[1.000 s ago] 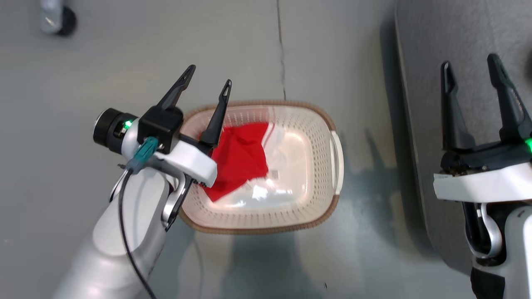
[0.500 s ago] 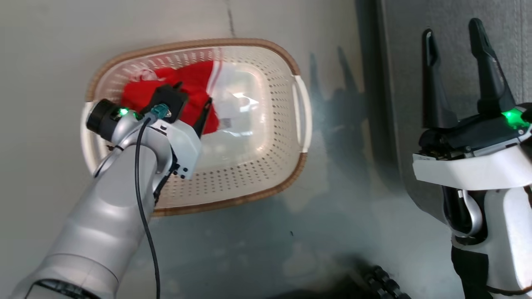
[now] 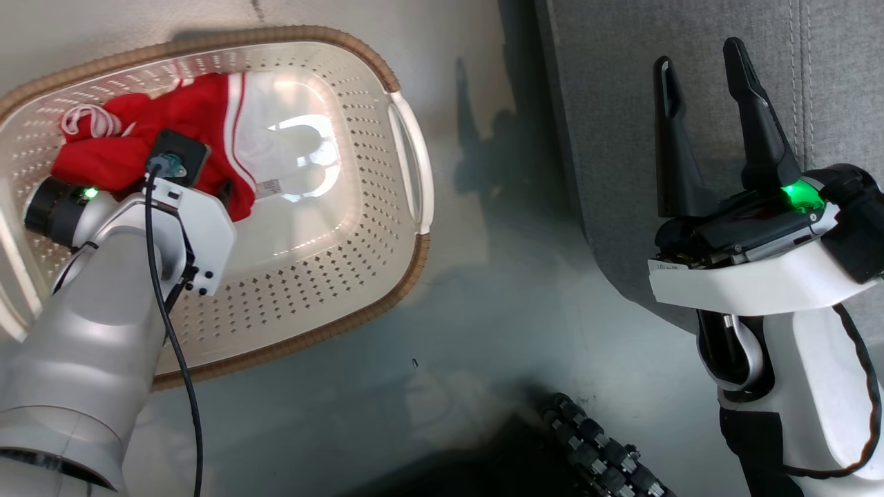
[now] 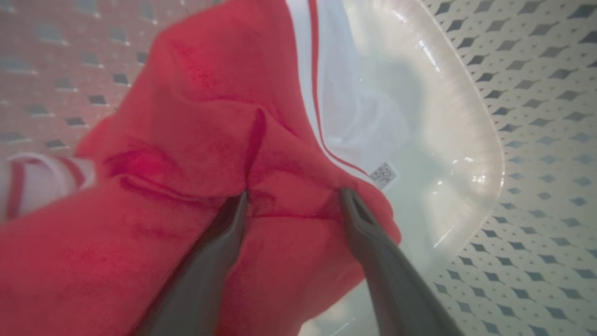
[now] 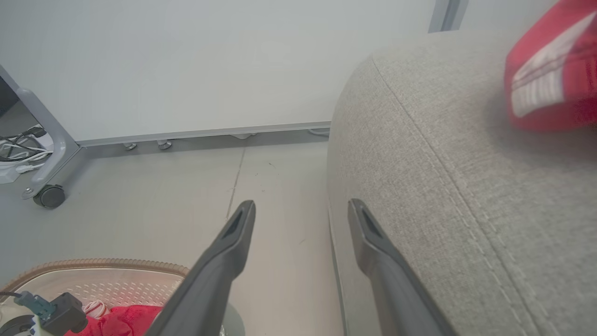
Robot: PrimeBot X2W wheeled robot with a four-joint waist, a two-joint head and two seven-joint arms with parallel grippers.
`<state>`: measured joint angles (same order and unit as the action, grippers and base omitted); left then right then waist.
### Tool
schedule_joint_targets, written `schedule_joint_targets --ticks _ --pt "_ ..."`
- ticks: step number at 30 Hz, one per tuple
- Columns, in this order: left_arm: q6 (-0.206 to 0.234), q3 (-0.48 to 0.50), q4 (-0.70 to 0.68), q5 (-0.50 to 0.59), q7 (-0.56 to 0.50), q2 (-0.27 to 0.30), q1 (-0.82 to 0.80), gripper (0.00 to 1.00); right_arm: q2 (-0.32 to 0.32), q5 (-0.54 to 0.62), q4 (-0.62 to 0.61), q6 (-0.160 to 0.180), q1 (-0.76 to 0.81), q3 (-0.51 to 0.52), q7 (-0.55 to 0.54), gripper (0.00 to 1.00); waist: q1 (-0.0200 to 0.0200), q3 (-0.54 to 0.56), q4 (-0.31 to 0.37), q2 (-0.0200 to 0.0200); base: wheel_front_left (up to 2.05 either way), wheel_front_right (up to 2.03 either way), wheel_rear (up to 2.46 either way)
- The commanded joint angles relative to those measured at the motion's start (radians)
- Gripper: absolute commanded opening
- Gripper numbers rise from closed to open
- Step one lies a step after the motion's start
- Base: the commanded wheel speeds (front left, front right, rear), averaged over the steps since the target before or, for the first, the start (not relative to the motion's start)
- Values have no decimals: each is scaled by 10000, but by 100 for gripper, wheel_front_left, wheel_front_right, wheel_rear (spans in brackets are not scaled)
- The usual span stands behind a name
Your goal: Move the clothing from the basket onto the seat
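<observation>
Grey floor [image 3: 497, 331] carries the basket [image 3: 387, 228], with the seat [image 3: 621, 103] beside it. Down inside the basket the left pincer [image 4: 295, 205] stands wide, both fingertips pressed into the clothing [image 4: 200, 116], a raised fold between them. It's soft bright red cloth, creased and bunched. Just past the tips runs a broad white stripe with a thin red line, then a white panel. A small printed label [image 4: 383, 172] sits right off one tip. A white trim with red stripes lies off to the side of that wrist, which covers part of the heap from above. The right pincer [image 3: 701, 69] hangs wide and empty over the seat's edge, well apart from the basket. Beyond its fingers, further along the cushion, lies a red-and-white piece [image 5: 550, 74]. Past that are a white wall [image 5: 186, 60] and a castor [image 5: 49, 196].
</observation>
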<state>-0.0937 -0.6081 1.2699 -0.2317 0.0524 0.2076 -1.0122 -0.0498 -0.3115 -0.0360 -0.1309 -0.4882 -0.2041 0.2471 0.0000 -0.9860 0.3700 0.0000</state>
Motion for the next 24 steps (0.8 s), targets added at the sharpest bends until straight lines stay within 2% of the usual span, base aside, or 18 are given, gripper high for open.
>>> schedule_joint_targets --ticks 1,2,4,8,13,18,24 --pt "40 9 43 -33 -103 116 -189 100 -24 -74 60 1 -148 -7 79 100 0 -106 134 0 0 0 0" --pt "36 9 66 -68 -172 158 -199 96 -24 -95 89 1 -159 -18 110 100 0 -118 156 0 0 0 0" --pt "58 -20 96 -59 -262 234 -198 0 -24 -143 176 1 -183 -37 131 100 0 -108 181 0 0 0 0" --pt "-11 -175 110 4 -74 209 -92 0 -25 -101 394 1 -183 -26 178 100 0 133 113 0 0 0 0" --pt "-99 -325 41 -38 794 -76 257 0 -28 101 597 0 -41 95 204 100 0 808 -258 0 0 0 0" --pt "-214 -143 -212 -490 1786 -536 788 0 -33 453 806 0 233 189 176 100 0 1800 -814 0 0 0 0" --pt "-304 237 -1258 -1084 2127 -936 1672 0 -39 832 987 0 679 400 -126 100 0 3077 -1580 0 0 0 0"
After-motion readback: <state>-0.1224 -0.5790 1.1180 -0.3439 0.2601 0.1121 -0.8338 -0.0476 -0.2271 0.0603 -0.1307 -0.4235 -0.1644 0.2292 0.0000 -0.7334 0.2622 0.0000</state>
